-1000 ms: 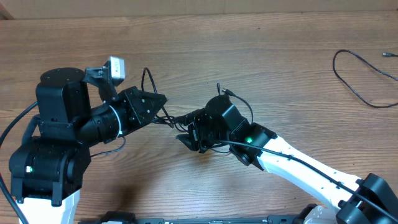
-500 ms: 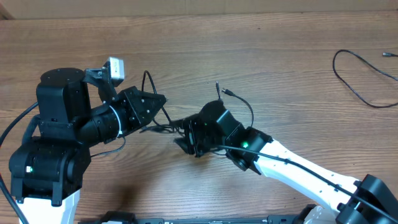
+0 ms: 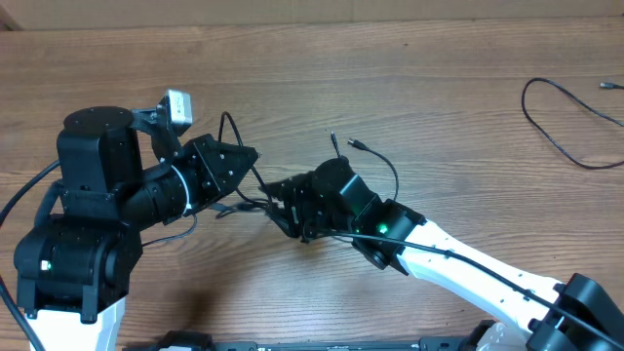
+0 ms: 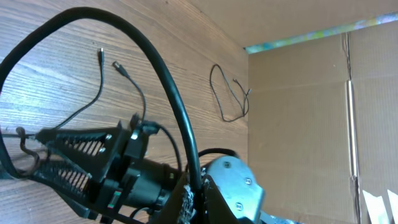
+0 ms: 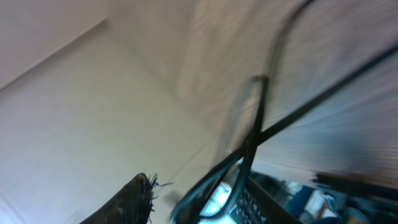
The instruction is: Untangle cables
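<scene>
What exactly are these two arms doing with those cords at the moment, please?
Both arms meet mid-table over a tangle of thin black cables. The left gripper is shut on one strand, while the right gripper works at the knot, jaws part open. A third cable already lies apart, far right.

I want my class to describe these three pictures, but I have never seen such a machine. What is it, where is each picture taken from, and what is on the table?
These are two robot arms at a wooden table. One picture looks down from above; the other two come from small cameras on the wrists. The left gripper, seen from above, has its jaws shut on thin black tangled cables. The right gripper reaches into the same tangle; whether it holds anything is unclear, as its own camera's picture is blurred. A separate cable lies loose at the far right of the table. The left wrist picture shows the right arm's fingers and a cardboard wall beyond the table.
</scene>
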